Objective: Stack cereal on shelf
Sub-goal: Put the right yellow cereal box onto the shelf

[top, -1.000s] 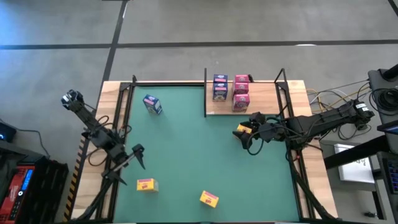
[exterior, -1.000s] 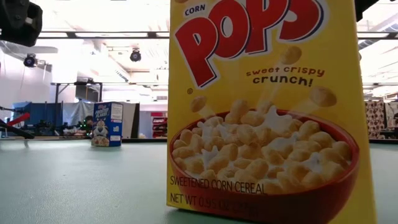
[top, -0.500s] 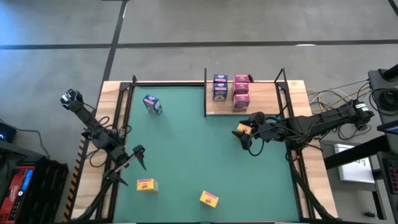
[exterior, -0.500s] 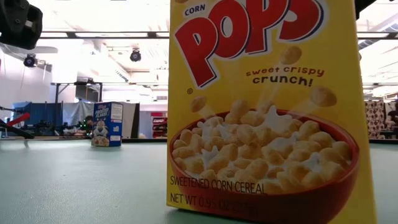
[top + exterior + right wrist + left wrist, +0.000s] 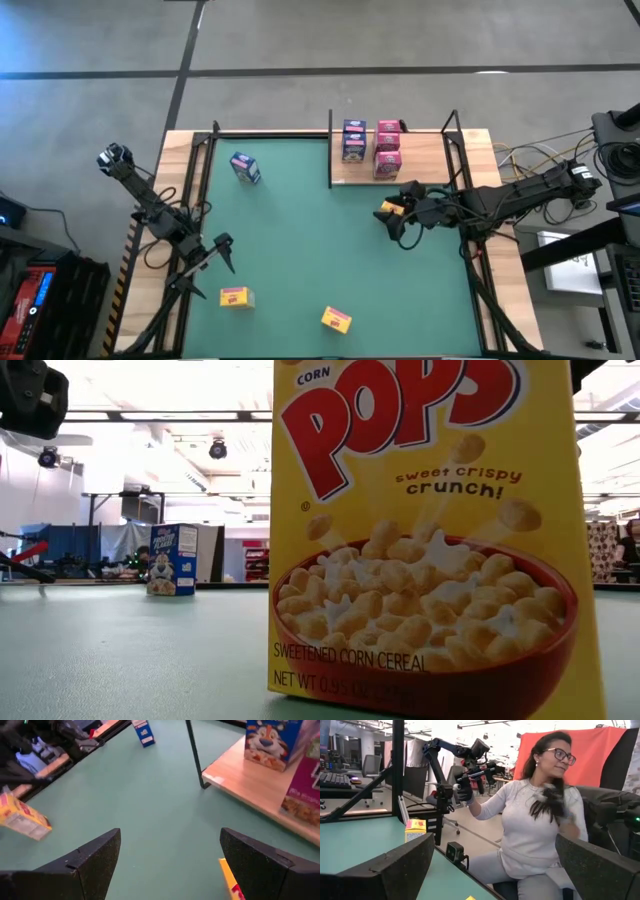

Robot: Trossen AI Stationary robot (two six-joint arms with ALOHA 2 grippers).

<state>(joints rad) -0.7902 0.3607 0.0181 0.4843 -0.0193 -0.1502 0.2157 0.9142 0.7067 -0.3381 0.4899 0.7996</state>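
The light-wood shelf (image 5: pixel 420 160) stands at the mat's far right with blue boxes (image 5: pixel 354 140) and pink boxes (image 5: pixel 388 150) on it. My right gripper (image 5: pixel 397 222) is open just in front of the shelf, over a yellow box (image 5: pixel 388 207) whose corner shows by one finger (image 5: pixel 229 879). A blue box (image 5: pixel 245 168) stands at the far left. Two yellow boxes (image 5: pixel 235 296) (image 5: pixel 336 319) rest near the front; the latter fills the low view (image 5: pixel 430 540). My left gripper (image 5: pixel 222 250) is open and empty at the mat's left edge. My right gripper stands open with the yellow box's corner (image 5: pixel 229 879) beside the inner side of one finger (image 5: pixel 265 862). I cannot tell whether the finger touches the box. The fingers slant down toward the mat from the table's right.
The shelf's black posts (image 5: pixel 331 150) (image 5: pixel 194 752) stand at its edges. The middle of the green mat (image 5: pixel 310 230) is bare. A person (image 5: pixel 535 825) sits beyond the table's near edge. Cables and gear (image 5: pixel 600 150) lie off the table's right side.
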